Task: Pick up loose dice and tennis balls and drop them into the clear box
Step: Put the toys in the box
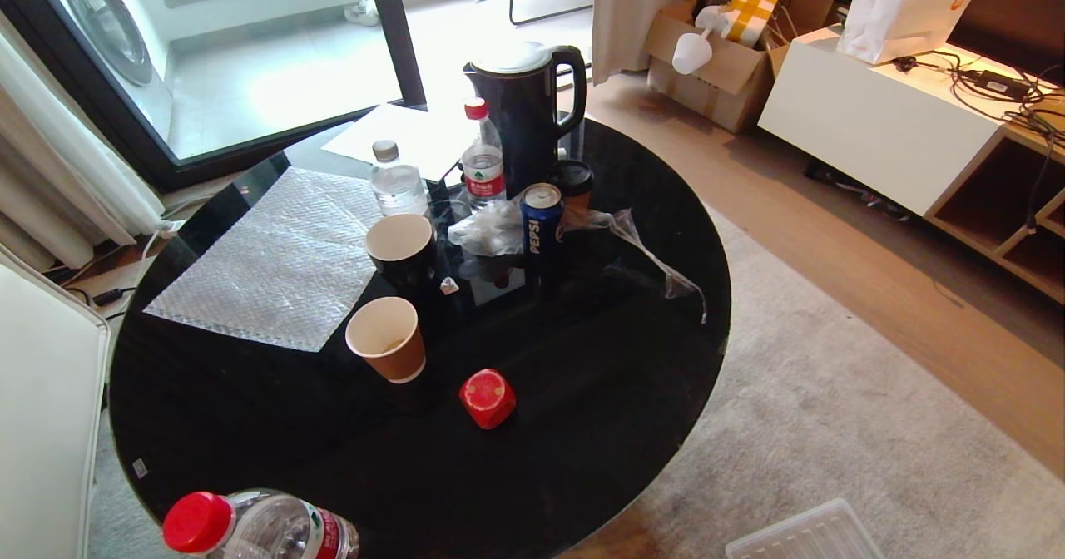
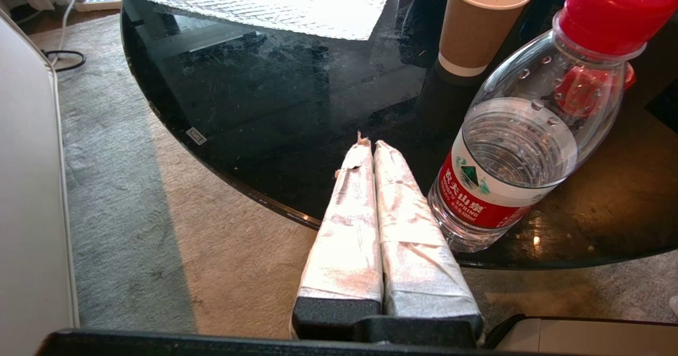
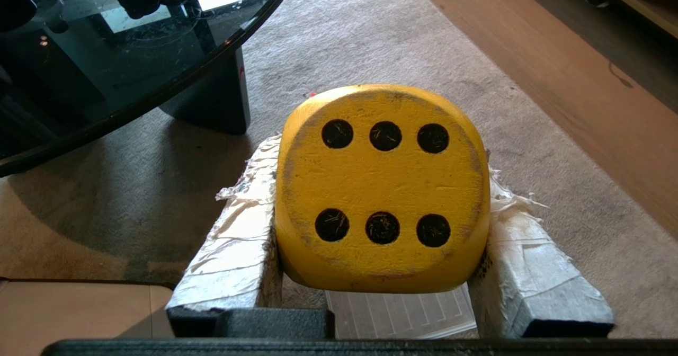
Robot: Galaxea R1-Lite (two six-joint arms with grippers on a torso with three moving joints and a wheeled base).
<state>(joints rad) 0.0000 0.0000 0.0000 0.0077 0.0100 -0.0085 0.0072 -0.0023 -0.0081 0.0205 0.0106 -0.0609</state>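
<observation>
Right now the yellow die [image 3: 381,186] is sitting clamped between the two tape-wrapped fingers [image 3: 233,260] of the right gripper [image 3: 381,176], held out over the grey carpet [image 3: 371,38] just beside the edge of the round black table [image 3: 106,70]. Its six-pip face is turning toward the wrist camera — two rows of three black dots, scratched, on scuffed yellow paint with worn, greyish rounded corners. Below it a ribbed translucent plastic piece [image 3: 402,313] is showing on the floor; whether this is the box or a lid cannot be told.

On the tabletop [image 1: 582,426] a red die [image 1: 487,398] is lying near the front edge, close to a brown paper cup [image 1: 386,338]. Further back a second cup [image 1: 401,248], a Pepsi can [image 1: 542,218], two water bottles, a black kettle [image 1: 524,114] and a sheet of bubble wrap [image 1: 274,264] are standing about.

The left gripper [image 2: 369,147] is hovering at the near table edge with its taped fingers pressed together and nothing between them, just beside a red-capped water bottle [image 2: 524,149].
</observation>
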